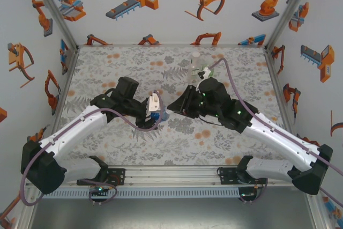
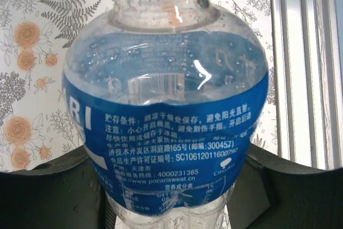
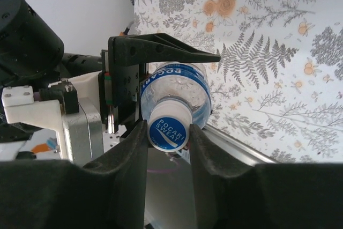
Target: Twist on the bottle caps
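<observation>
Here, my left end effector (image 1: 159,112) is clamped on the body of the blue-label bottle (image 2: 166,105), held sideways above the counter (image 1: 107,68). The bottle looks empty but for droplets, so it is light. Its thin wall dents and would slip, making the stiffer shoulder the better hold. The rigid cap (image 3: 167,132) sits at its mouth between the nearly closed jaws of my right end effector (image 3: 168,139); whether they pinch it I cannot tell. Farther back stands a clear bottle (image 1: 196,61), contents unclear.

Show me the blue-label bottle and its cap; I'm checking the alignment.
blue-label bottle (image 2: 171,132), left wrist view, on the label's blue band.
bottle cap (image 3: 168,132), right wrist view, on its printed top.
</observation>
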Robot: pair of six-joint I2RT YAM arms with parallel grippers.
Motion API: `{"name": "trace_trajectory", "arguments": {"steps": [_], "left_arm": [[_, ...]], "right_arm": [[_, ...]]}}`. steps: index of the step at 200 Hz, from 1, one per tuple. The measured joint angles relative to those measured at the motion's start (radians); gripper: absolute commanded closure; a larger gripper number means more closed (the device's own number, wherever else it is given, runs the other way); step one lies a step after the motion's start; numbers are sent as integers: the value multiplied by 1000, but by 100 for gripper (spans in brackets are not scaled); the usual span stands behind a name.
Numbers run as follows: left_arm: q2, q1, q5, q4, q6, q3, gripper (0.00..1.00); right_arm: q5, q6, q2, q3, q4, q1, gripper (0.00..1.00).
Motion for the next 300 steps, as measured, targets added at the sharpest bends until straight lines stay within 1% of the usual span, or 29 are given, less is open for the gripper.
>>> {"name": "trace_trajectory", "arguments": {"steps": [8,23,42,64,92,120,140,169,197,215,235,275,300], "left_arm": [[0,-2,24,14,3,0,100],[-3,-16,68,35,8,0,100],[-5,-24,110,43,14,0,100],[-5,-24,134,45,21,0,100],[-5,-24,150,45,28,0,100],[-5,-24,165,45,31,0,100],[-5,-24,176,45,32,0,100],[-7,-24,180,40,40,0,100],[-16,-24,183,37,48,0,100],[-16,-25,183,37,52,0,100],[-16,-25,185,35,55,0,100],[-16,-25,187,33,55,0,100],[-16,-25,190,32,56,0,100]], "right_arm": [[8,-35,0,8,2,1,51],[11,-123,-1,24,6,1,48],[-2,-262,-13,31,26,1,47],[-19,-440,-42,36,35,1,44],[-36,-652,-55,84,14,-5,45],[-123,-898,-55,131,0,-11,45],[-221,-1086,-54,156,-28,-11,42],[-386,-1347,-7,268,-163,-11,41],[-486,-1556,50,344,-285,-11,42],[-512,-1647,68,345,-346,-11,45],[-519,-1704,85,345,-387,-11,47],[-522,-1748,106,346,-400,-11,53],[-522,-1759,107,346,-384,-10,55]]}}
